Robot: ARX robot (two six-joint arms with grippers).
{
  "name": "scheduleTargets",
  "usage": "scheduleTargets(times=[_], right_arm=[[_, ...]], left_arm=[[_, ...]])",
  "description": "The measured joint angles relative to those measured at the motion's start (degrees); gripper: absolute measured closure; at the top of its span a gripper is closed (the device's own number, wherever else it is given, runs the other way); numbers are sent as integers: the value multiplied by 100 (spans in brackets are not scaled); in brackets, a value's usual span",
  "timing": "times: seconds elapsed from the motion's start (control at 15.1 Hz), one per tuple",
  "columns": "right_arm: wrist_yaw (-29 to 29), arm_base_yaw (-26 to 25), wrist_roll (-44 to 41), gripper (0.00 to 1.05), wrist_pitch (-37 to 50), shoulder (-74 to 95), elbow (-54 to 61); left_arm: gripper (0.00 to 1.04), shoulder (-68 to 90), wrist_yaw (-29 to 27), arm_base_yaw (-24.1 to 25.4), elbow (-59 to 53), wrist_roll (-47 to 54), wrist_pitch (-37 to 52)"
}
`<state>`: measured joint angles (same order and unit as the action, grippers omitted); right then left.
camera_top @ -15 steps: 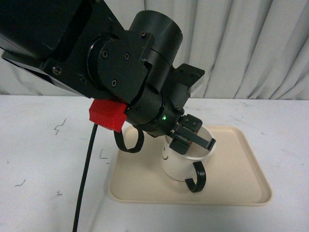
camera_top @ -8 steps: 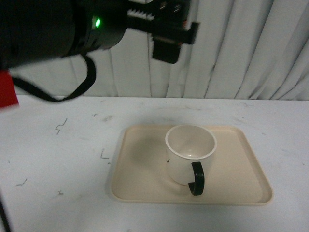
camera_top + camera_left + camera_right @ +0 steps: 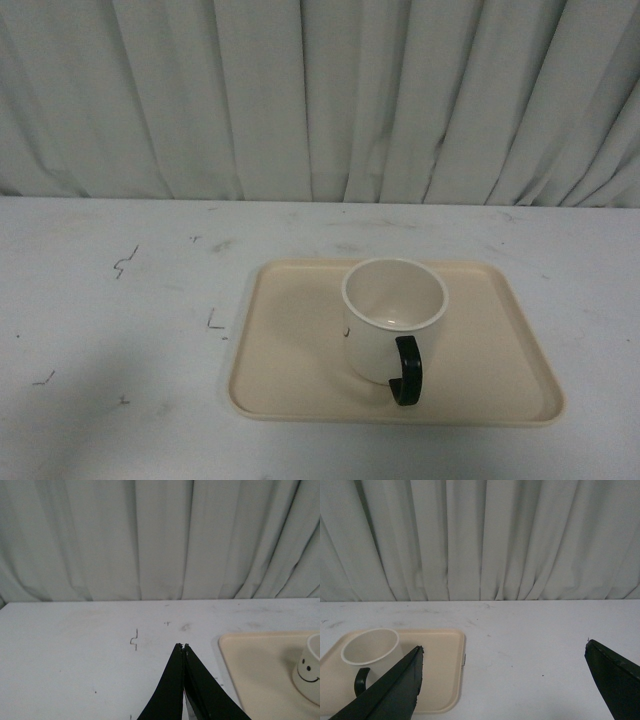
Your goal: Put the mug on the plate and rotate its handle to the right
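Observation:
The cream mug [image 3: 392, 315] stands upright on the beige plate [image 3: 290, 370], near its middle. Its dark handle [image 3: 407, 370] points toward the camera, slightly right. No arm shows in the front view. In the left wrist view my left gripper [image 3: 183, 647] is shut with nothing in it, over bare table left of the plate [image 3: 255, 665]; the mug's smiley face [image 3: 311, 672] shows at the frame edge. In the right wrist view my right gripper [image 3: 504, 651] is open wide over the table, right of the plate [image 3: 445, 675] and mug [image 3: 372, 652], with the handle [image 3: 361, 681] partly behind one finger.
A white table [image 3: 120, 330] with small dark marks [image 3: 124, 262] carries the plate. A pale pleated curtain [image 3: 320, 100] hangs along the table's far edge.
The arm that hung over the mug a second ago rose and has left the front view. The mug stands free on the plate, its handle turned slightly.

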<state>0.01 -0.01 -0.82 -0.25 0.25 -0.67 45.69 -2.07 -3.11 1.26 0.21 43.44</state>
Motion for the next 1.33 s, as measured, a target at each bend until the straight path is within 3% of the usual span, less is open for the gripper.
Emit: scheduleTargets(times=[0.07, 0.86, 1.33], right_arm=[[-2, 0, 2, 6, -2, 0, 0], [-2, 0, 0, 6, 2, 0, 0], [-2, 0, 2, 6, 2, 0, 0]], left_arm=[[103, -605, 127, 345, -31, -9, -496], [103, -1582, 208, 295, -76, -7, -1377], [103, -2717, 205, 295, -79, -7, -2494]])
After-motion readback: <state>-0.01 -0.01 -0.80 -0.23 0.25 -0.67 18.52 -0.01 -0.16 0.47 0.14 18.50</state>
